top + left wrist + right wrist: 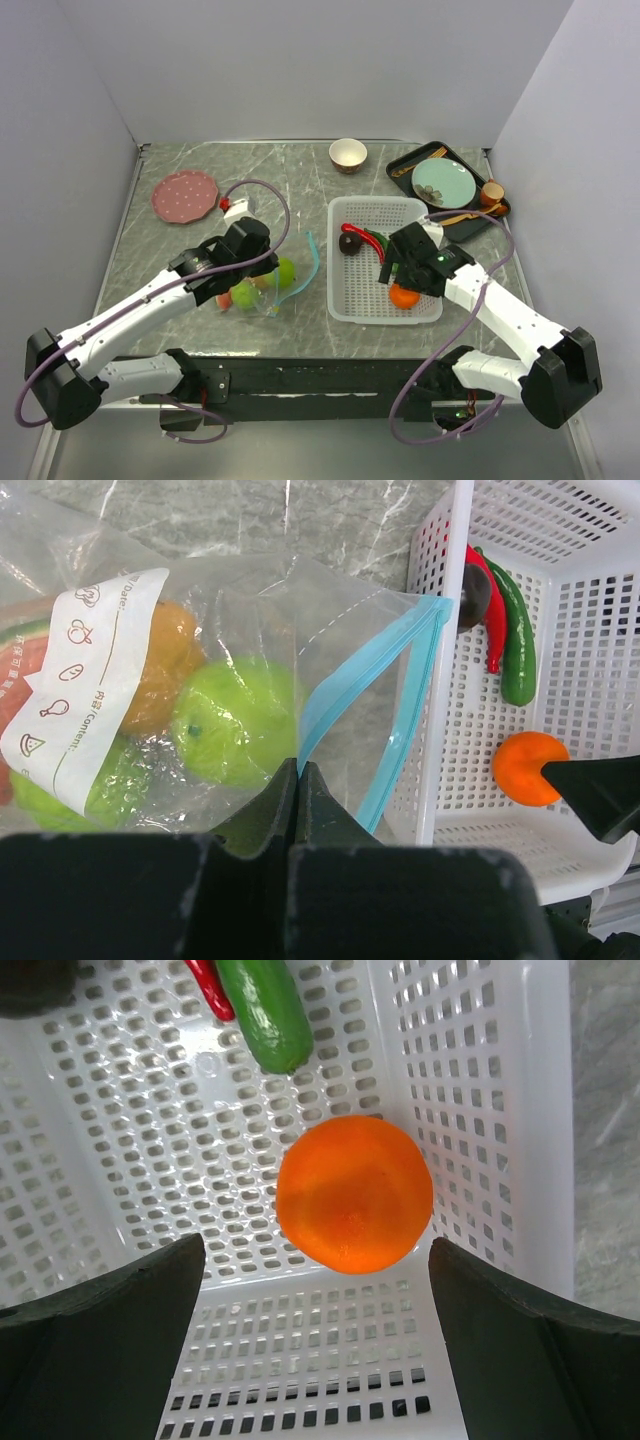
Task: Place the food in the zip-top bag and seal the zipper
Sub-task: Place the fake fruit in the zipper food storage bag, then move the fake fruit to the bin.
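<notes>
Loading step: left gripper (298,772) clamps the bag (250,610); right gripper (315,1255), wide open above the orange (355,1193), should descend and close.

Left arm stretched forward and inward, left gripper (297,778) clamped tight on the zip-top bag (340,610). Right arm bent inward, right gripper (316,1255) pointing down, jaws spread wide.
</notes>
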You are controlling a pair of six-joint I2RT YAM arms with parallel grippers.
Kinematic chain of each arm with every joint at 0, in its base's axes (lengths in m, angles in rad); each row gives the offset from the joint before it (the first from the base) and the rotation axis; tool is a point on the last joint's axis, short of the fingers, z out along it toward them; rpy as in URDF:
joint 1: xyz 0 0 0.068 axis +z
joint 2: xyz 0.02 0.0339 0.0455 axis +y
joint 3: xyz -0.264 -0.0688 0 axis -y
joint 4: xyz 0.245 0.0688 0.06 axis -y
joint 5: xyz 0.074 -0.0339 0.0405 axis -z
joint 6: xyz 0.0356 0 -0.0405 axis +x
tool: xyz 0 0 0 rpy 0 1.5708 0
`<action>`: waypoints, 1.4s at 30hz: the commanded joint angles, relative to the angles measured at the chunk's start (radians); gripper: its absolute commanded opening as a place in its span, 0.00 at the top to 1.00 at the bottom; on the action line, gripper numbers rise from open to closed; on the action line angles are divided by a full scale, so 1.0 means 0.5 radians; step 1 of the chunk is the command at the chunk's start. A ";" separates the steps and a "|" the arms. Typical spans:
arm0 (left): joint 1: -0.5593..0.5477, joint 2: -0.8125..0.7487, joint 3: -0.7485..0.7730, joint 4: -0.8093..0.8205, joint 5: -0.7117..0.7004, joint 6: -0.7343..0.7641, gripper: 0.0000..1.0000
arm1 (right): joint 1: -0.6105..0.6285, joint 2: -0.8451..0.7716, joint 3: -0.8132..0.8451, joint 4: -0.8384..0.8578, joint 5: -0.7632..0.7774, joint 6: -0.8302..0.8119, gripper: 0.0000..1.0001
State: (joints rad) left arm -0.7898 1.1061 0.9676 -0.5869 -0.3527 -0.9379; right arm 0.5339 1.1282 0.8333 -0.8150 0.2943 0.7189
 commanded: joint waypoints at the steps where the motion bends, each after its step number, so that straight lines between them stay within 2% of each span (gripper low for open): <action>1: 0.000 -0.009 0.084 0.066 0.033 -0.014 0.99 | -0.009 0.026 -0.093 0.071 0.019 0.081 0.00; 8: -0.003 -0.040 0.050 0.054 0.018 -0.020 0.99 | -0.006 0.173 -0.163 0.203 -0.030 0.053 0.00; 11: -0.003 -0.028 0.062 0.042 0.015 -0.020 0.99 | -0.006 0.229 -0.154 0.271 -0.082 0.010 0.04; 12: -0.003 -0.031 0.059 0.048 0.012 -0.020 0.99 | -0.003 0.247 -0.142 0.295 -0.107 -0.032 0.11; 14: 0.000 -0.031 0.050 0.057 0.015 -0.020 0.99 | -0.003 0.274 -0.108 0.351 -0.180 -0.069 0.19; 15: -0.003 -0.031 0.050 0.057 0.021 -0.020 0.99 | -0.003 0.299 -0.063 0.360 -0.199 -0.094 0.27; 18: -0.003 -0.025 0.053 0.051 0.015 -0.020 0.99 | -0.003 0.360 0.042 0.397 -0.272 -0.143 0.39; 20: -0.003 -0.022 0.053 0.048 0.018 -0.020 0.99 | 0.000 0.394 0.091 0.433 -0.355 -0.177 0.41; 23: 0.000 -0.025 0.053 0.042 0.018 -0.020 0.99 | 0.000 0.459 0.168 0.486 -0.496 -0.269 0.41; 27: 0.000 -0.040 0.047 0.023 -0.006 -0.029 0.99 | 0.018 0.544 0.214 0.544 -0.582 -0.300 0.30; 30: -0.003 -0.052 0.050 0.042 0.009 -0.008 0.99 | 0.021 0.597 0.239 0.541 -0.616 -0.327 0.29; 38: -0.003 -0.009 0.068 0.060 0.039 0.004 0.99 | 0.018 0.588 0.239 0.529 -0.552 -0.370 0.21; 42: -0.003 0.000 0.080 0.072 0.052 0.013 0.99 | 0.018 0.594 0.239 0.519 -0.540 -0.373 0.20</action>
State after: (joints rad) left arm -0.7898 1.1084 0.9688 -0.5865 -0.3378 -0.9379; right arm 0.5388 1.4342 0.9165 -0.5709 0.0074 0.5510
